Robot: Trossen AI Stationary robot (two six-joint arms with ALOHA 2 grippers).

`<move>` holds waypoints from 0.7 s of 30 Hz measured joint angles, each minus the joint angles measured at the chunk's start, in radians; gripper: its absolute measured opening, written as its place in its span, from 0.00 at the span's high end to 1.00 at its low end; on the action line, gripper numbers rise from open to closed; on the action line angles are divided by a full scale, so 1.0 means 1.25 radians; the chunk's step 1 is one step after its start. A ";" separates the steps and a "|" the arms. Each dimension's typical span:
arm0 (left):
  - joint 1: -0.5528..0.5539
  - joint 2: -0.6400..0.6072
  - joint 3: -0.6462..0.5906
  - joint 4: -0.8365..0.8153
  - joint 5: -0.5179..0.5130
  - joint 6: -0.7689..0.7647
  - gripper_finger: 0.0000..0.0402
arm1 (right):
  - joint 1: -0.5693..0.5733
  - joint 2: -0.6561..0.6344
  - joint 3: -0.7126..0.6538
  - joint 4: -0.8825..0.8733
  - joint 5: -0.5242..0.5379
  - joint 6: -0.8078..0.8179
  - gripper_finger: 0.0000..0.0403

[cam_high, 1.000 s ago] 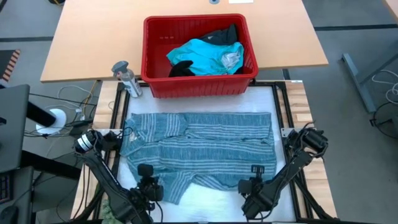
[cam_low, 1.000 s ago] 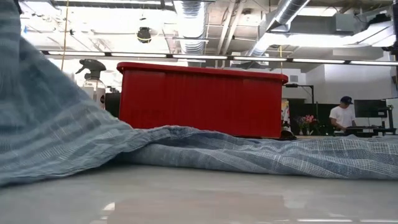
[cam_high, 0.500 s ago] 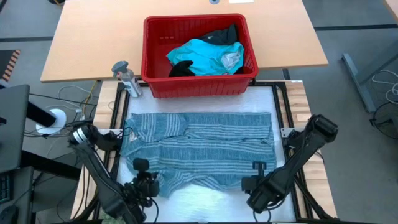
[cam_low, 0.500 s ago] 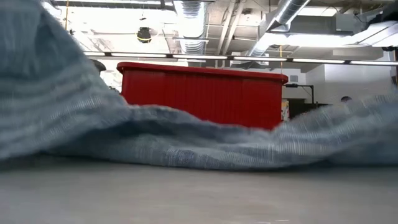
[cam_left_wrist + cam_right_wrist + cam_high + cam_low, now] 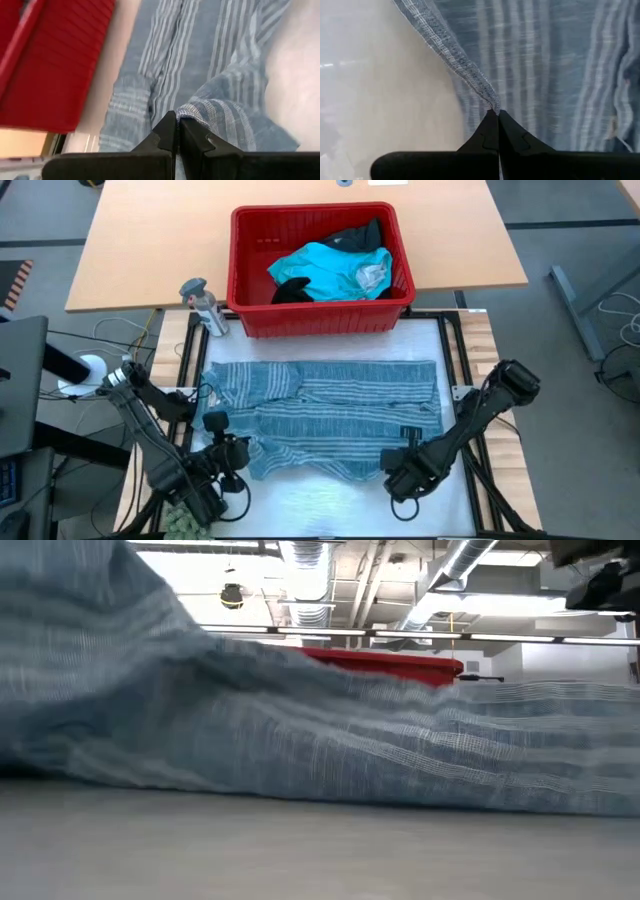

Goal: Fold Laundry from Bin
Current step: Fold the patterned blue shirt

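Both grippers, left gripper (image 5: 176,131) and right gripper (image 5: 498,125), are gripping the near hem of the blue-grey striped shirt (image 5: 320,415), jaws closed on cloth, folding it over the counter (image 5: 330,495). Next: carrying the hem evenly toward the red bin (image 5: 320,315).

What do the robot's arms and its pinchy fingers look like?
Both arms are thin and black, built from straight links with chunky round joints. The left gripper and right gripper are blocky and black. Up close, the fingers are matte dark wedges tapering to narrow tips. No markings show.
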 joint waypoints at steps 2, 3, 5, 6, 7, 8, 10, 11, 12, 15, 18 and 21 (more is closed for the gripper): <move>0.011 0.001 -0.037 0.000 0.027 0.004 1.00 | -0.009 -0.012 -0.014 -0.002 0.000 -0.001 0.96; 0.016 0.001 -0.054 -0.001 0.033 0.008 1.00 | -0.011 -0.020 -0.024 -0.002 0.000 -0.001 0.96; 0.019 0.000 -0.079 -0.002 0.029 0.008 1.00 | -0.019 -0.036 -0.036 -0.006 0.007 -0.001 0.96; 0.020 -0.004 -0.089 -0.002 0.024 0.005 1.00 | -0.022 -0.046 -0.041 -0.008 0.015 -0.001 0.96; 0.020 -0.007 -0.096 -0.002 0.023 -0.001 1.00 | -0.025 -0.056 -0.047 -0.006 0.020 -0.002 0.96; 0.021 -0.014 -0.099 -0.003 0.020 -0.006 1.00 | -0.030 -0.067 -0.051 -0.008 0.023 -0.002 0.96; 0.023 -0.024 -0.100 -0.002 0.018 -0.012 1.00 | -0.037 -0.094 -0.068 -0.005 0.037 -0.002 0.96; 0.023 -0.028 -0.100 -0.002 0.014 -0.012 1.00 | -0.041 -0.106 -0.078 -0.003 0.043 -0.001 0.96; 0.023 -0.032 -0.100 -0.002 0.007 -0.011 1.00 | -0.047 -0.116 -0.086 -0.005 0.048 -0.001 0.96; 0.025 -0.043 -0.100 -0.002 -0.007 -0.008 1.00 | -0.068 -0.137 -0.102 -0.006 0.063 -0.010 0.96; 0.031 -0.049 -0.100 -0.002 -0.015 -0.007 1.00 | -0.089 -0.156 -0.115 -0.009 0.079 -0.040 0.96; 0.041 -0.050 -0.100 -0.002 -0.016 0.016 1.00 | -0.111 -0.169 -0.125 -0.011 0.084 -0.050 0.96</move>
